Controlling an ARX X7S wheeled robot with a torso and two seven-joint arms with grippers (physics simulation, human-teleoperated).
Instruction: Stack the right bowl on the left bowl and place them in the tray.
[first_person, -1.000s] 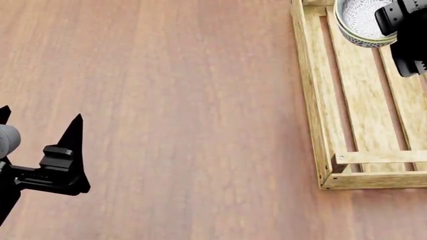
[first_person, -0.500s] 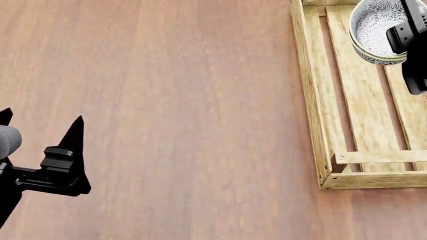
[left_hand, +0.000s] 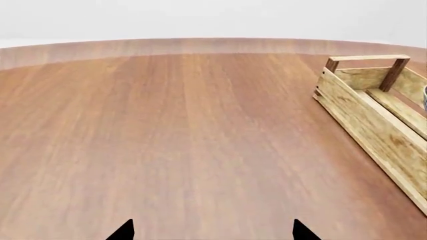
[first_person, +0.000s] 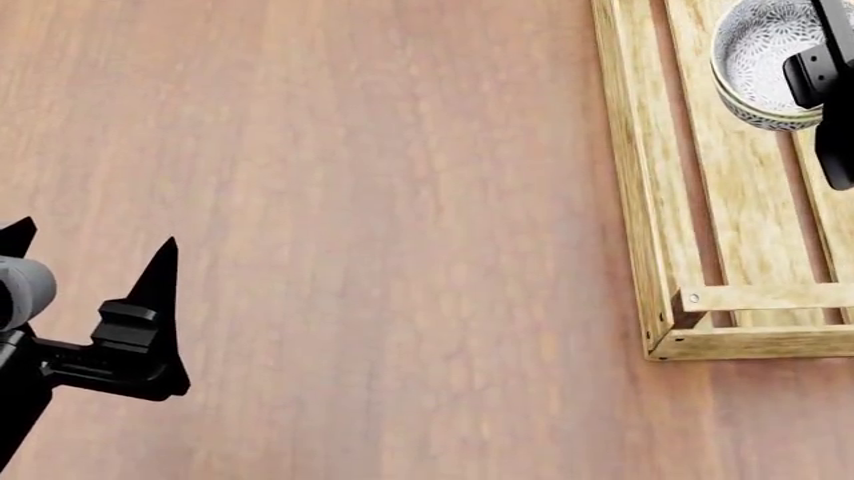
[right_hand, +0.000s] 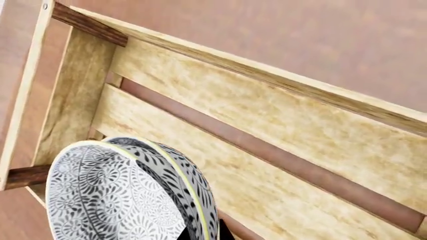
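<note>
A grey-and-white patterned bowl (first_person: 761, 62) hangs tilted over the far part of the tray (first_person: 633, 180), a light-wood slatted crate at the table's right. My right gripper (first_person: 817, 62) is shut on the bowl's rim. In the right wrist view the bowl (right_hand: 120, 195) fills the near corner above the tray's slats (right_hand: 267, 130), with one dark finger (right_hand: 224, 233) outside its wall. A second yellow rim line shows there, and I cannot tell whether two bowls are nested. My left gripper (first_person: 94, 245) stands open and empty at the lower left, far from the tray.
Bare brown wooden tabletop (first_person: 374, 200) lies between the left gripper and the tray. The left wrist view shows the open left gripper (left_hand: 212, 229), the tray's long side (left_hand: 363, 112) off to one side, and the table's far edge (left_hand: 200, 42).
The right gripper has carried the bowl further right and nearer, over the tray's slats. The tray has slid slightly away. The left gripper has barely moved.
</note>
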